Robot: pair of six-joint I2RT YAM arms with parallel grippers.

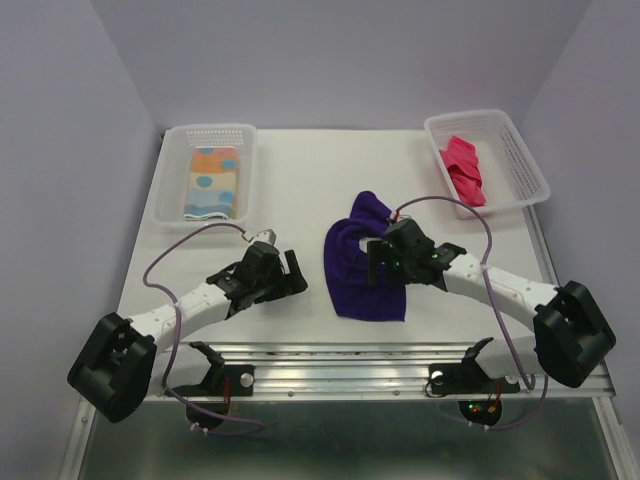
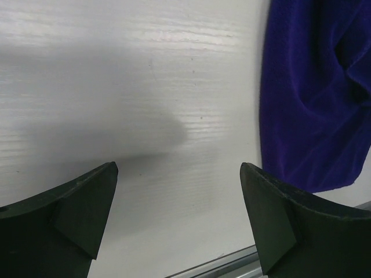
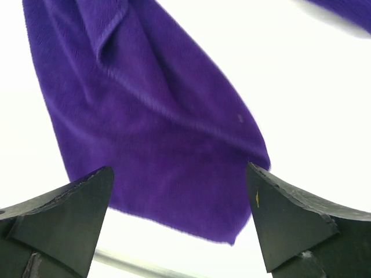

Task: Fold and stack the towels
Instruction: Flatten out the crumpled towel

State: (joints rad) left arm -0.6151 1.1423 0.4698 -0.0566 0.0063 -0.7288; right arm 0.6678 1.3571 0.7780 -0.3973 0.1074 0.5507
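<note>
There are two white plastic baskets with little holes, the left basket and the right basket. Three soft cloth towels show: one deep purple towel, one hot pink towel and one striped dotted towel. There are two black robot hands, the left hand and the right hand.

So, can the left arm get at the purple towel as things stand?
Probably yes. The purple towel lies loose on the table, just right of the left arm, whose jaws stand open; only bare surface shows between them.
</note>
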